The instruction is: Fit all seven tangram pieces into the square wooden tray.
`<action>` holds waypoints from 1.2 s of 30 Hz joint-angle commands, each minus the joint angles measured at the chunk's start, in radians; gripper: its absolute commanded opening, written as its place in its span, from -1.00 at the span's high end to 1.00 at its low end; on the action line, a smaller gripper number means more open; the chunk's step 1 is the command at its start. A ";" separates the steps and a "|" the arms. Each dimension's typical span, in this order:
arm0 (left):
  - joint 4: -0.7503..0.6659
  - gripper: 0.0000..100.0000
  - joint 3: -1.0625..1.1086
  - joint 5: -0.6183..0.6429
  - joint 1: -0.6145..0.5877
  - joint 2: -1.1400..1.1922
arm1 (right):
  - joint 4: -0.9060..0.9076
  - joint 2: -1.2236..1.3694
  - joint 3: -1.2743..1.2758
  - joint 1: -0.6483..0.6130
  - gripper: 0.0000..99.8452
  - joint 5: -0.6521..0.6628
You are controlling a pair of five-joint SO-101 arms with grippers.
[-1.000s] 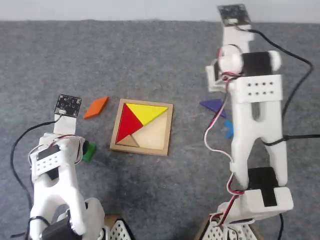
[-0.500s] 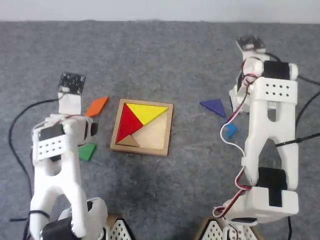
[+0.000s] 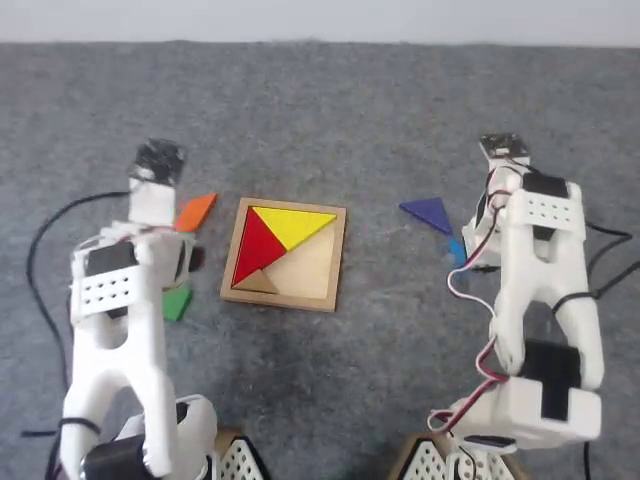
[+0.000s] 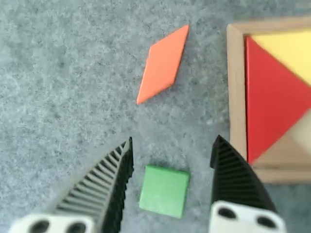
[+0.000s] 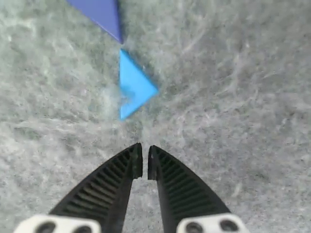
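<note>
We see two claws over the grey felt counter [image 3: 330, 120], with the square wooden tray [image 3: 310, 265] at mid-frame between them.
At left, the left claw [image 4: 173, 142] is spread wide, flanking the green square piece [image 4: 164, 190] without touching it; the orange parallelogram piece [image 4: 163, 64] lies just beyond. The tray holds a red triangle [image 3: 256, 247], a yellow triangle [image 3: 293, 225] and a small tan triangle [image 3: 258, 283]. At right lie a purple triangle [image 3: 428, 213] and a small blue triangle [image 5: 134, 86], near which we find the right claw [image 5: 144, 147], pressed almost together and empty.
</note>
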 commanded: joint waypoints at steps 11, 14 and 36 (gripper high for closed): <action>0.080 0.49 0.081 -0.385 -0.133 0.009 | -0.232 -0.550 0.342 0.005 0.95 0.012; 0.091 0.49 0.073 -0.419 -0.121 0.092 | -0.226 -0.607 0.381 0.007 0.95 0.012; 0.192 0.49 -0.200 -0.493 -0.140 0.470 | -0.231 -0.568 0.405 0.076 0.95 0.083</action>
